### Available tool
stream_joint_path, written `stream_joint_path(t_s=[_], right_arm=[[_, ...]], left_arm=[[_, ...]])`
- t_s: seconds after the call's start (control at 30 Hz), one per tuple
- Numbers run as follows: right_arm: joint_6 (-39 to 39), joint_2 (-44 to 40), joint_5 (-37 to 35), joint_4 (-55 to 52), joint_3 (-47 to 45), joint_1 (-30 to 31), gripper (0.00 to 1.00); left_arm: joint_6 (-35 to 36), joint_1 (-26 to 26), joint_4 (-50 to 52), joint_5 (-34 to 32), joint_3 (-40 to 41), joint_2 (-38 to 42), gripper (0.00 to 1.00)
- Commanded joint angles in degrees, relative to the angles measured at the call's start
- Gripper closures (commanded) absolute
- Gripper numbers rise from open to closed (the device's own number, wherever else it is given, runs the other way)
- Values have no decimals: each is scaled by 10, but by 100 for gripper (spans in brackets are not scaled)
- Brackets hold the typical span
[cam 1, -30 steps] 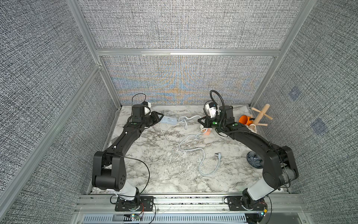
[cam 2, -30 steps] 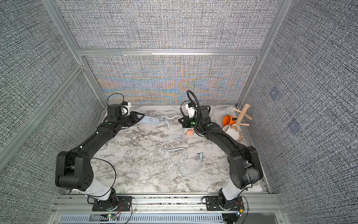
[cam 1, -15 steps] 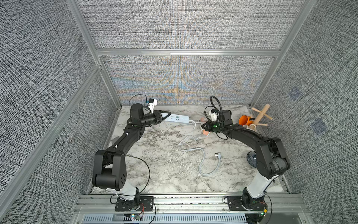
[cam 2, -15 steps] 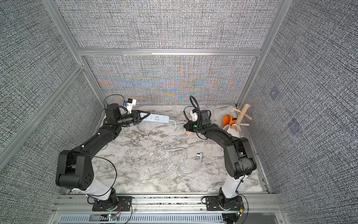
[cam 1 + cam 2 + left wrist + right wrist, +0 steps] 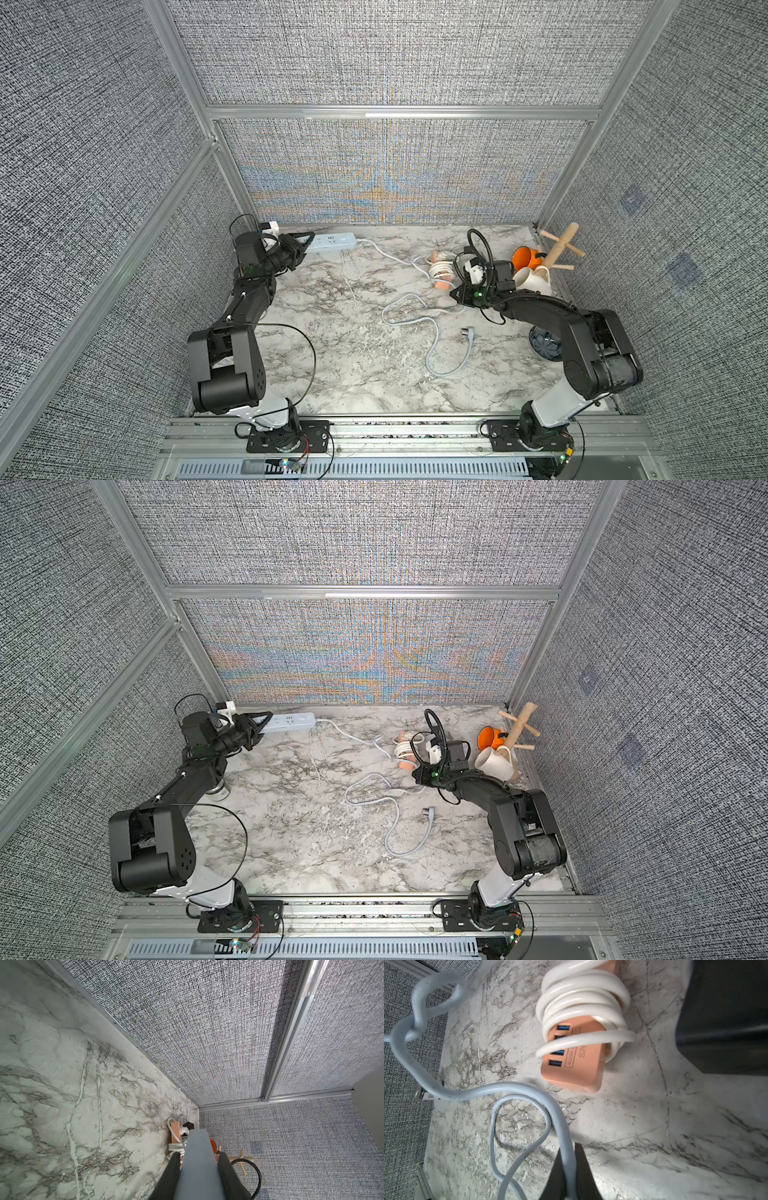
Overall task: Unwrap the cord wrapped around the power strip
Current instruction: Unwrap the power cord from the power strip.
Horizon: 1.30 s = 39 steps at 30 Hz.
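Observation:
My left gripper (image 5: 308,242) is shut on one end of a pale grey power strip (image 5: 336,241), which is held up well above the table. In the left wrist view the strip (image 5: 199,1169) sits between both fingers (image 5: 174,1167). Its grey cord (image 5: 508,1086) trails loose across the marble to a plug (image 5: 469,333). My right gripper (image 5: 569,1157) is shut on this cord near the right rear. Just beyond it lies a peach power strip (image 5: 577,1064) with a white cord (image 5: 583,997) coiled around it, also visible in both top views (image 5: 441,272) (image 5: 405,752).
An orange mug (image 5: 524,257), a white mug (image 5: 532,281) and a wooden mug tree (image 5: 559,249) crowd the right rear corner. A dark bowl (image 5: 544,347) sits beside the right arm. Fabric walls close in on three sides.
The left gripper swung the grey strip back and left while holding it up in the air. The right arm drew back toward the right with the cord, away from the peach strip.

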<state>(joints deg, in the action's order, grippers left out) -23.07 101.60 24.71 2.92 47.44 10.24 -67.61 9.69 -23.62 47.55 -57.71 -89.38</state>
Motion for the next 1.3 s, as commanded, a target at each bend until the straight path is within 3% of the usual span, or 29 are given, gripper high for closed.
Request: stream_joint_path(t_s=[0.0,0.1,0.3,0.4,0.87,1.07,1.17,1.27], right_arm=[[-1,-11,-32,3,-28,-18,100],[-12,-27,-13,23,-55,-42,100],[-16,-41,17,27,-66,-81,100],[-18,-46,22,27,-71,-101,100],[1,-74,-3,10,-101,-161,100],[9,-73,-27,-4,-95,-162,100],[10,-79,-35,-3,-91,-141,100],[29,-71,-54,-33,-59,-76,100]], left_arm=[[-12,23,-39,-80,-5,6,100],[20,43,10,-108,-6,19,100],[188,45,231,-162,-53,56,100],[231,49,287,-185,-65,73,100],[232,128,317,-172,-80,89,100],[193,143,279,-158,-61,79,100],[174,129,250,-144,-49,67,100],[176,88,228,-149,-35,66,100]])
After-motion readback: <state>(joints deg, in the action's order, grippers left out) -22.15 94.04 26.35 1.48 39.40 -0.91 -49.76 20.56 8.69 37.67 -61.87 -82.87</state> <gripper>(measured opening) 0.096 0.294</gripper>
